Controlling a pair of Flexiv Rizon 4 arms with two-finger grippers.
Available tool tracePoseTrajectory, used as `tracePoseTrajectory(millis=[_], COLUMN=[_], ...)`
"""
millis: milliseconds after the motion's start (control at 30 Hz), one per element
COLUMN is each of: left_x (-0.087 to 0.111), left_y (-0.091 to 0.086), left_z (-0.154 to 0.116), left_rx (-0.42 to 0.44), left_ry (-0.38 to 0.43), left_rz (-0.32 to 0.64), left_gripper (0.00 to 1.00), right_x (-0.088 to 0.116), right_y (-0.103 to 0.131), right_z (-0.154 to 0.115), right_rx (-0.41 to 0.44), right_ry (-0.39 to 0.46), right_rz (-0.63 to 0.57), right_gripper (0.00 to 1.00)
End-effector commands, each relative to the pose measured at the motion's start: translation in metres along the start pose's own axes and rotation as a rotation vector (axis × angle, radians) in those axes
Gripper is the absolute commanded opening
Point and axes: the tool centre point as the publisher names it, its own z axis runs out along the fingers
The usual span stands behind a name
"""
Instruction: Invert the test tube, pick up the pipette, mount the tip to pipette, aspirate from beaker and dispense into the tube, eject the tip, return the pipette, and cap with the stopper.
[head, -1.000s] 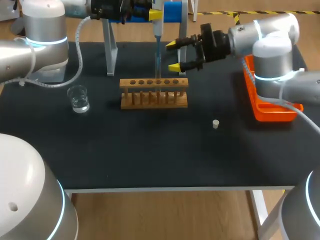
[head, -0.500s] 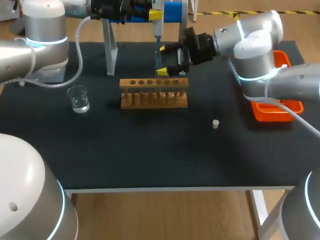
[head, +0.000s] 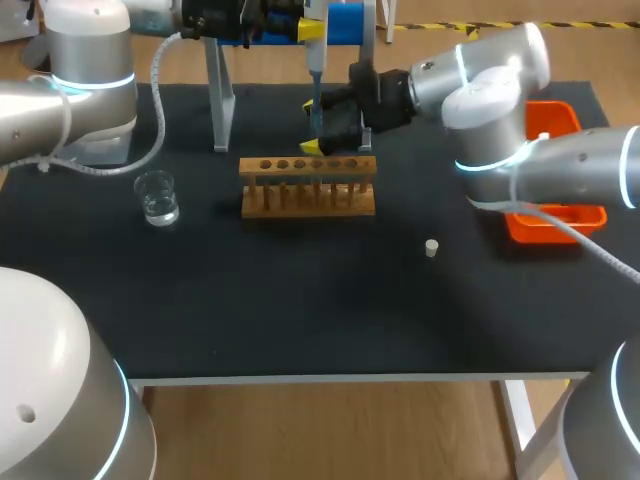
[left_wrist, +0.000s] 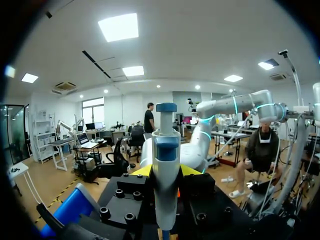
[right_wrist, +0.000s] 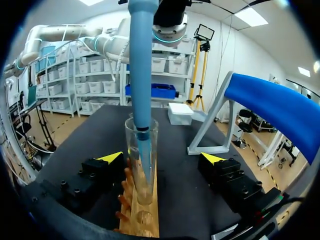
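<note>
My left gripper (left_wrist: 166, 172) is shut on the white and blue pipette (left_wrist: 165, 185), which hangs upright above the wooden rack (head: 308, 186). The pipette's shaft (right_wrist: 140, 65) runs down into the mouth of the clear test tube (right_wrist: 141, 165), which stands in the rack (right_wrist: 142, 222). My right gripper (right_wrist: 161, 157) is open, one yellow-tipped finger on each side of the tube and neither touching it. In the head view that right gripper (head: 315, 125) sits just behind the rack, under the pipette (head: 314, 58). A glass beaker (head: 157, 197) stands left of the rack. The small white stopper (head: 431, 248) lies to the rack's front right.
The pipette stand with its blue top (head: 346, 22) and grey legs (head: 220, 100) rises at the table's back. An orange tray (head: 545, 222) lies at the right edge, partly behind my right arm. Bare black tabletop (head: 300, 300) spreads in front of the rack.
My right gripper has swung left from beside the rack until its open fingers straddle the test tube. The left arm and the pipette have stayed still.
</note>
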Motion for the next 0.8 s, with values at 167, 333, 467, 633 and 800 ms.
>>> tracePoseTrajectory(millis=[167, 333, 467, 633, 800], left_x=[0.0, 0.0, 0.0, 0.0, 0.0], left_y=[-0.001, -0.001, -0.001, -0.001, -0.001], left_z=[-0.0006, -0.0006, -0.0006, -0.0006, -0.0006], left_rx=[-0.002, -0.002, -0.002, -0.002, -0.002], left_ry=[0.002, 0.002, 0.002, 0.002, 0.002], left_rz=[-0.001, -0.001, -0.001, -0.001, -0.001], left_gripper=[0.0, 0.0, 0.0, 0.0, 0.0], right_x=[0.007, 0.0088, 0.0091, 0.0079, 0.0076], right_y=[-0.0058, -0.009, -0.0102, -0.0105, -0.0105], right_z=[0.0064, 0.0087, 0.0116, 0.0139, 0.0144], right_rx=[0.029, 0.048, 0.058, 0.063, 0.069], right_ry=[-0.037, -0.045, -0.045, -0.049, -0.056], right_rz=[-0.002, -0.009, -0.013, -0.015, -0.019], right_gripper=[1.0, 1.0, 1.0, 1.0, 1.0])
